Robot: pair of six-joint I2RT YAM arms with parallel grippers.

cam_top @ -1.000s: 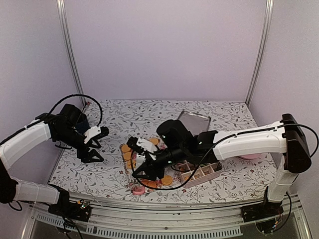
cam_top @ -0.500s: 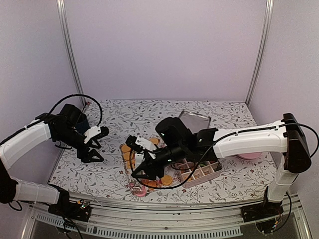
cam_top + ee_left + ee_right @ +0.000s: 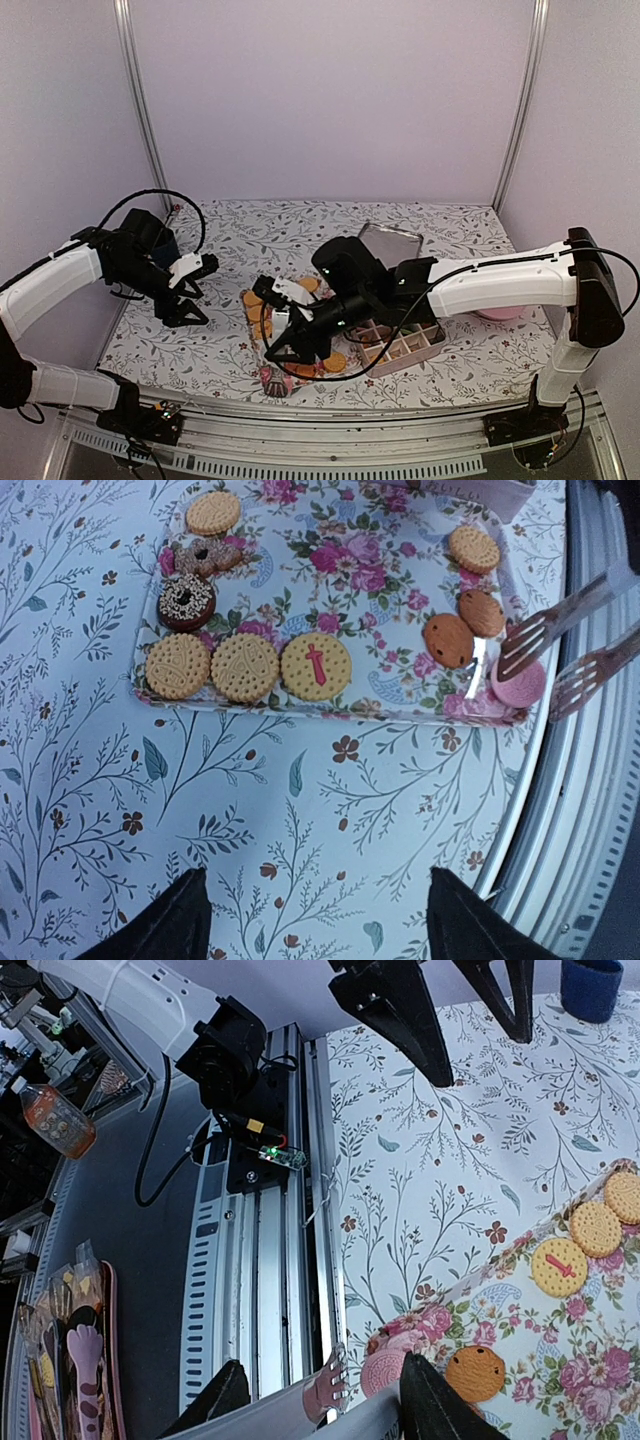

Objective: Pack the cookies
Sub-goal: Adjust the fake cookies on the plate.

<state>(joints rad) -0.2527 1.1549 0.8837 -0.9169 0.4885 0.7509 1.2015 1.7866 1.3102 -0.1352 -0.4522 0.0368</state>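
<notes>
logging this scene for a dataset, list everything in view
floral tray: one, rose print, front centre
tan cookies: five, on floral tray
pink cookie: one, at tray corner
tongs: one pair, pale, fork-tipped, tips at pink cookie
brown cookies: two, near pink cookie
dark ring cookie: one, sprinkled, beside tan ones
knotted brown cookie: one, beside the ring
box: one, pink, right of tray
metal tray: one, silver, behind box
plate: one, pink, far right
cup: one, blue, far left
left arm: white and black, jaws open
right arm: same colours, jaws part open on tongs
</notes>
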